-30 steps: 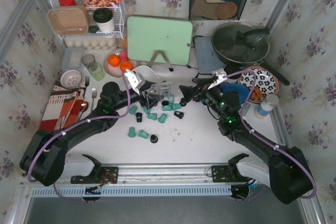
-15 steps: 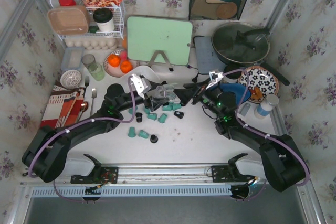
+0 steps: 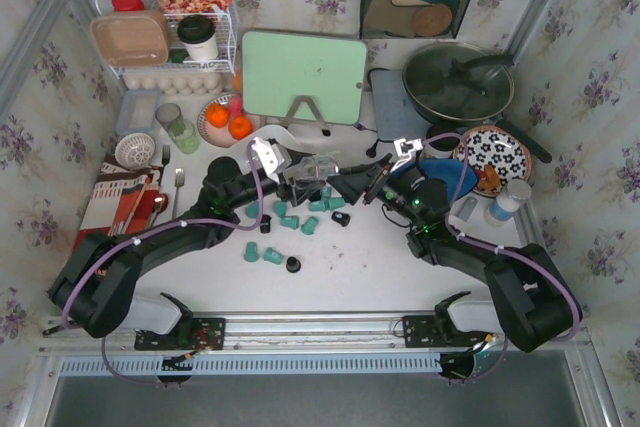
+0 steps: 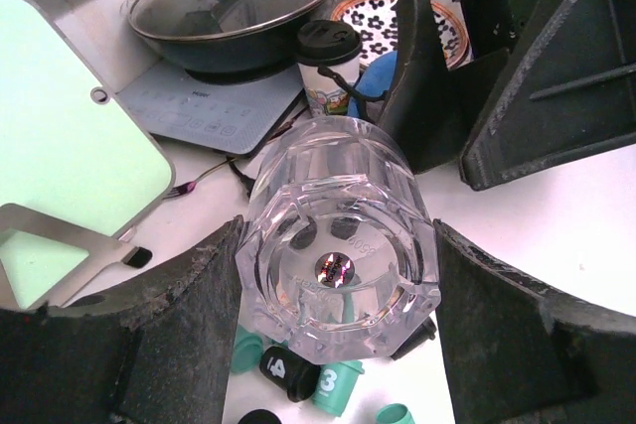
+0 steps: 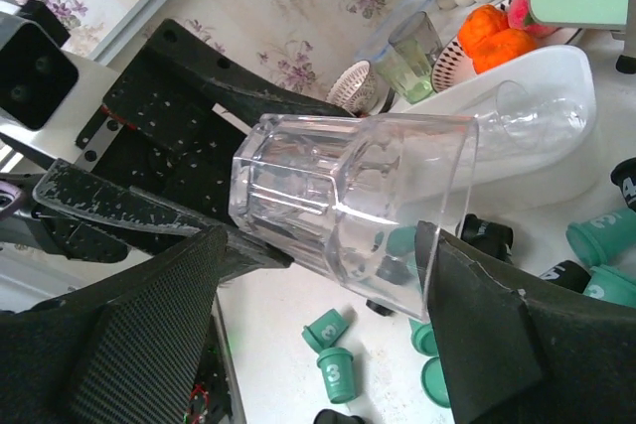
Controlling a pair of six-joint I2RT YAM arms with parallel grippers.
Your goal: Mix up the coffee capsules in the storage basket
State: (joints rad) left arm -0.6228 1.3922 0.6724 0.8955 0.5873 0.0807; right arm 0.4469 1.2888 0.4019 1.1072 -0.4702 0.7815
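Teal and black coffee capsules [image 3: 288, 219] lie scattered on the white table; none shows in the storage basket. They also show in the left wrist view [image 4: 338, 384] and the right wrist view [image 5: 336, 374]. The white storage basket [image 5: 542, 111] lies behind them, partly hidden in the top view [image 3: 288, 136]. My left gripper [image 3: 312, 173] is shut on a clear faceted glass [image 4: 338, 255], tipped on its side with its mouth toward my right gripper. My right gripper [image 3: 346, 184] is open, its fingers [image 5: 487, 335] either side of the glass [image 5: 368, 206], apparently just short of it.
A green cutting board [image 3: 303, 75] on a stand is behind the basket. A lidded pan [image 3: 458, 82], a patterned plate [image 3: 497, 157] and a blue bowl [image 3: 447, 175] are at the right. A plate of oranges [image 3: 226, 120], a wire rack [image 3: 170, 37] and cutlery [image 3: 170, 187] are at the left.
My right gripper has moved left up to the glass. My left gripper has carried the glass a little to the right and back.
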